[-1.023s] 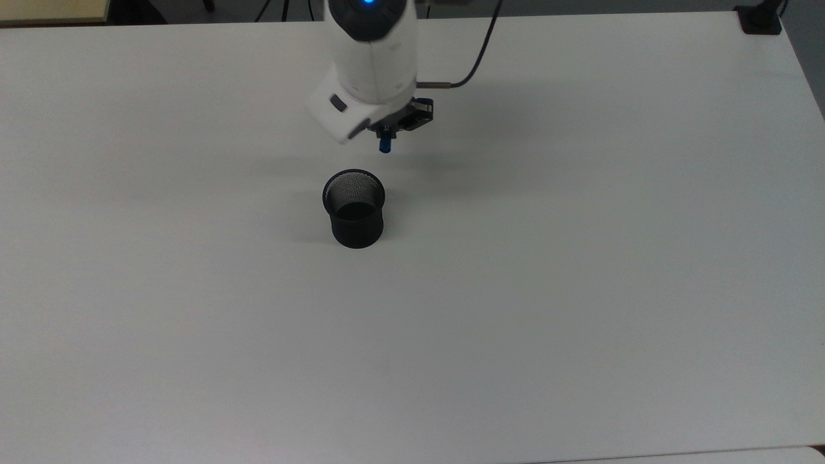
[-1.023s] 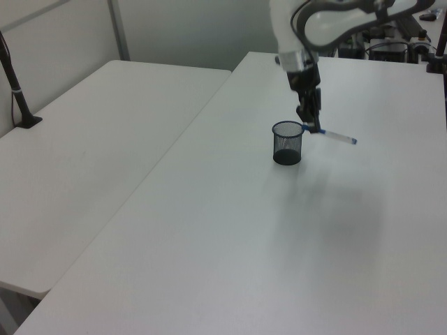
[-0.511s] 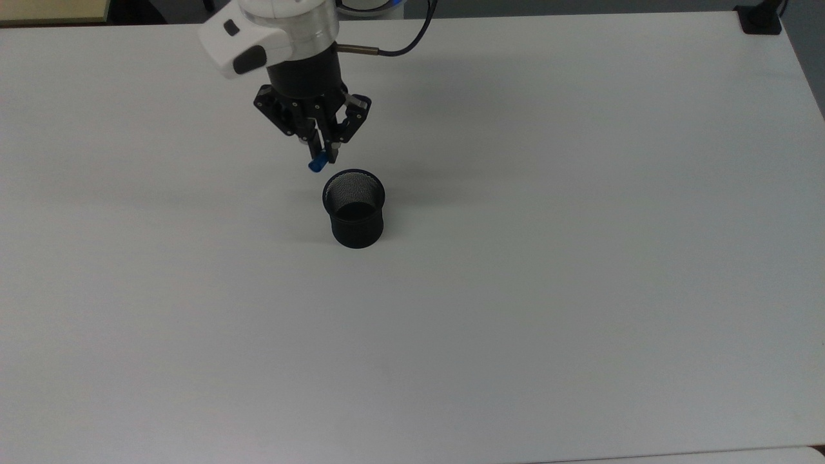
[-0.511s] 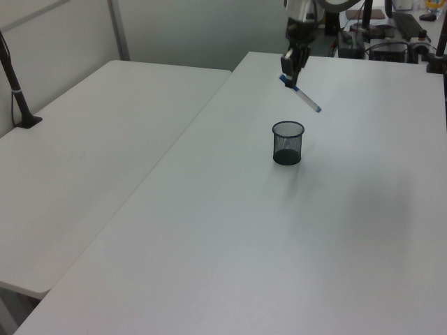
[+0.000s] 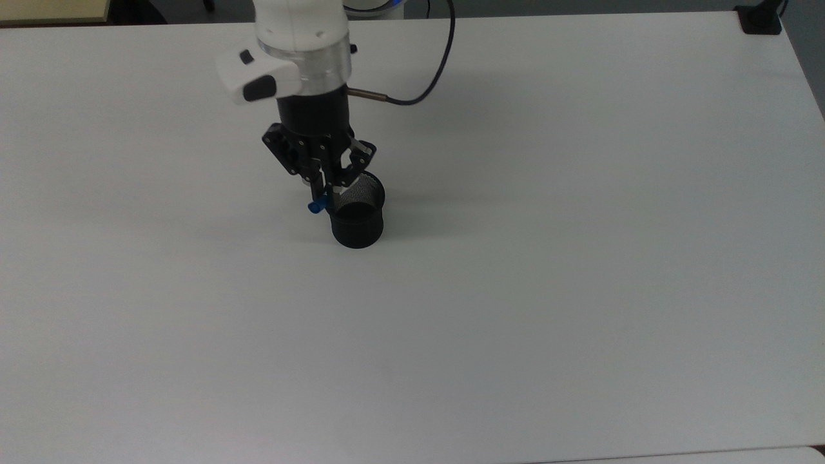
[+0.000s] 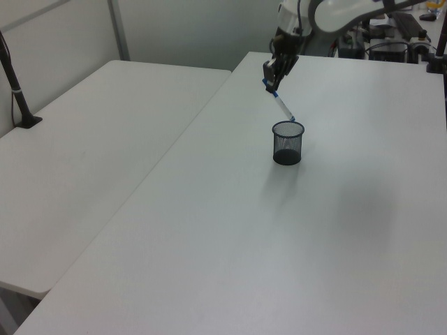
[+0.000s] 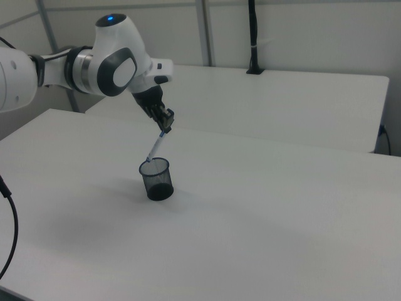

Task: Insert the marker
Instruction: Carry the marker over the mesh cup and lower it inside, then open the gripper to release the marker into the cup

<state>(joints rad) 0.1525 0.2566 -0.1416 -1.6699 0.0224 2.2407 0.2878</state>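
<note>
1. Since half a second ago the arm has swung toward the mesh cup [image 5: 356, 216], carrying the marker [image 6: 282, 109] with it; in the top view the tool [image 5: 325, 193] now overlaps the cup's rim on the top view's left, where before it hung clear of the cup.
2. Its two fingers are pressed onto the marker's upper part, close to the blue cap, which juts out beside them in the top view [image 5: 315, 207].
3. In the left view the marker slants down from the tool [image 6: 272, 79] toward the left view's right, and its small blue lower end sits right at the cup's rim [image 6: 288, 125]. Whether that end has passed inside the rim cannot be told.
4. In the right view the white barrel [image 7: 155, 149] slants the other way, from the tool [image 7: 166, 122] down to the cup [image 7: 156, 178] on the right view's left.
5. The cup stands upright on a broad white bench [image 5: 548, 258], nearer its far edge in the top view and well away from both side edges.
6. A dark cable [image 5: 432, 77] loops from the arm's wrist over the bench.
7. A second white bench [image 6: 84, 160] stands alongside, separated by a narrow seam in the left view, with a black post clamped at its far side [image 6: 14, 84].
8. Grey partition walls [image 7: 301, 31] close off the room behind it, and a black clamp [image 5: 760, 19] sits at the first bench's far corner on the top view's right.
</note>
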